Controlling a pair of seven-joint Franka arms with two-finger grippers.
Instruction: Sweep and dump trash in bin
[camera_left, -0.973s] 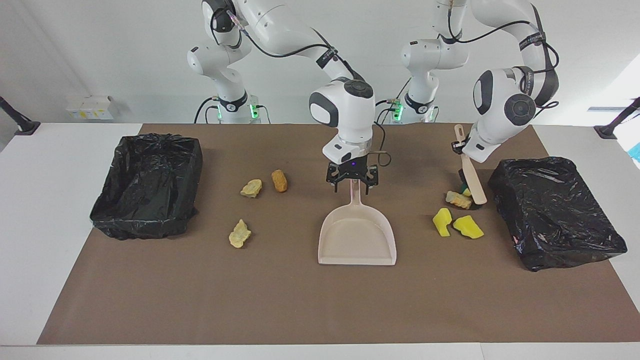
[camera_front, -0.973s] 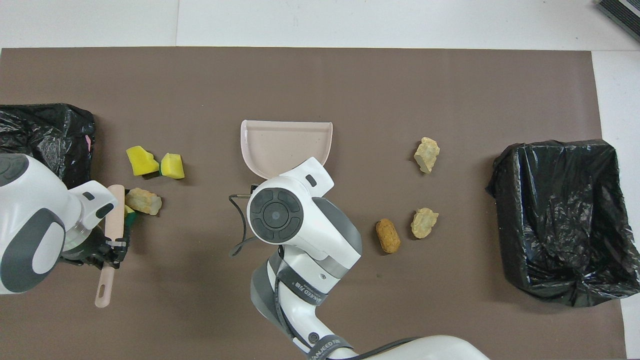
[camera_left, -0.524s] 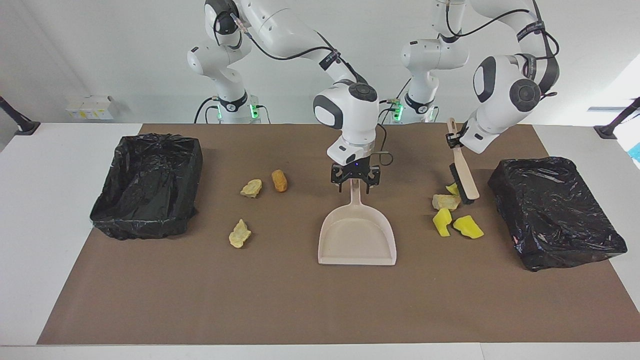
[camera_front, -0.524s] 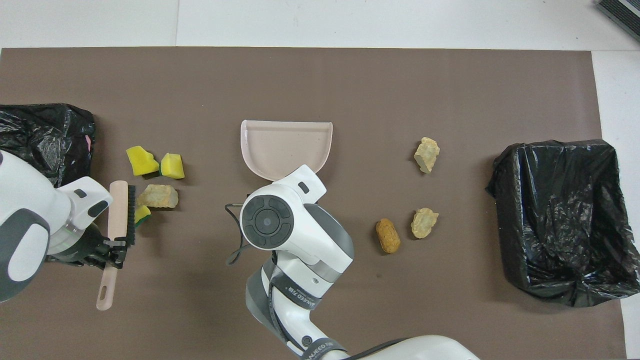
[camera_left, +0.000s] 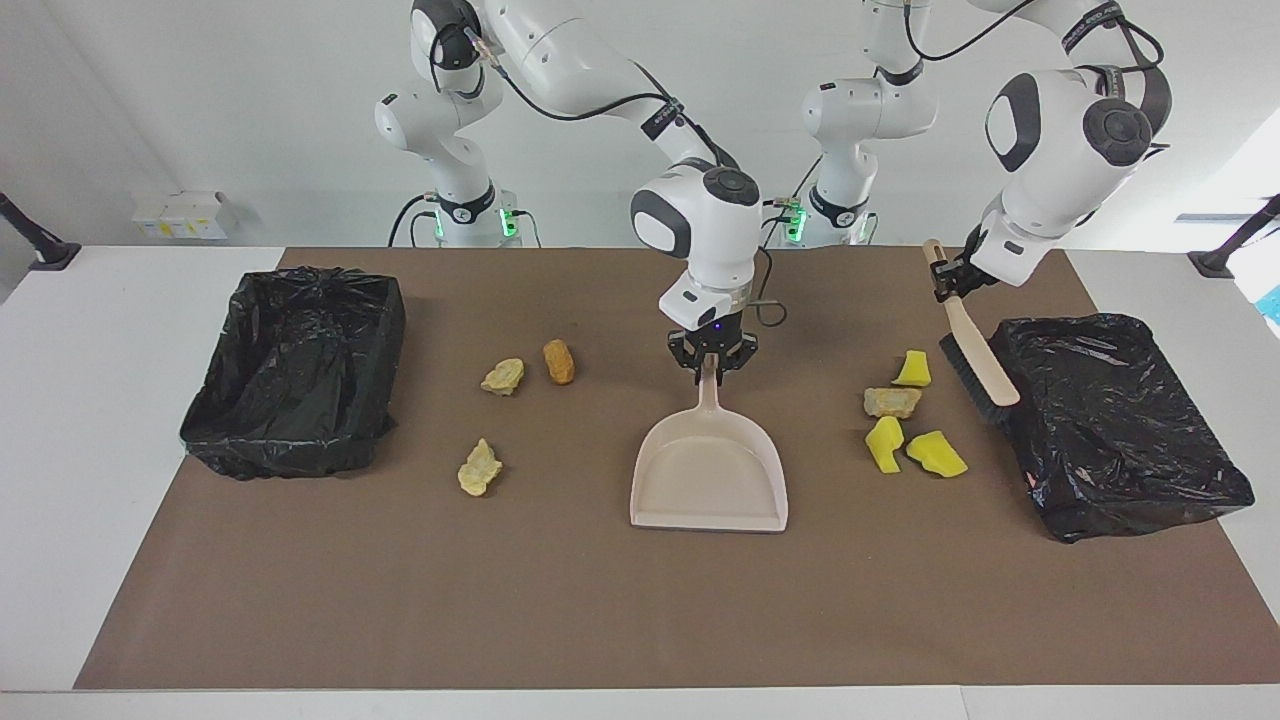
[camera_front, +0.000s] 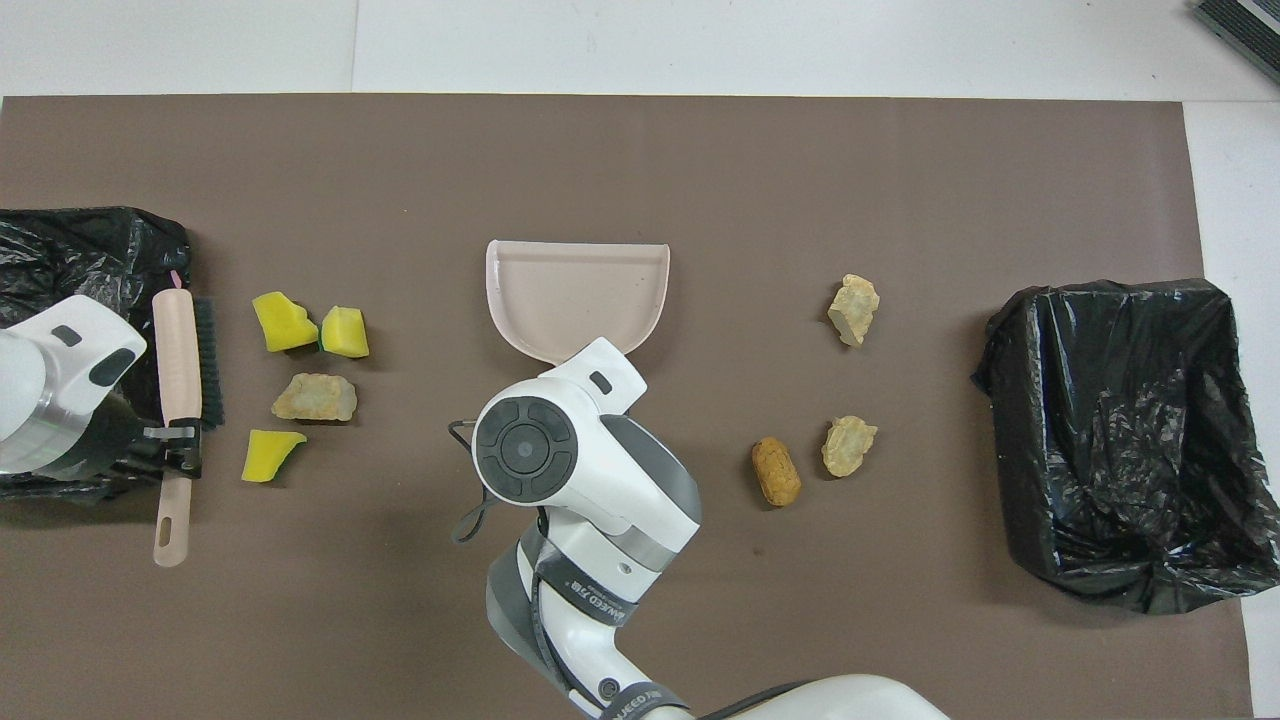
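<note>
Right gripper (camera_left: 711, 368) is pinched tight on the dustpan (camera_left: 709, 475) handle, pan flat mid-table, mouth pointing away from the robots, handle running back toward them. Left gripper (camera_left: 951, 281) is clamped on the brush (camera_left: 975, 350) handle, holding it tilted with the bristle end down beside the black bin (camera_left: 1110, 420) at its end of the table. Four trash lumps (camera_left: 907, 420) sit between brush and dustpan; three more (camera_left: 520, 400) lie toward the other bin (camera_left: 295, 370).
</note>
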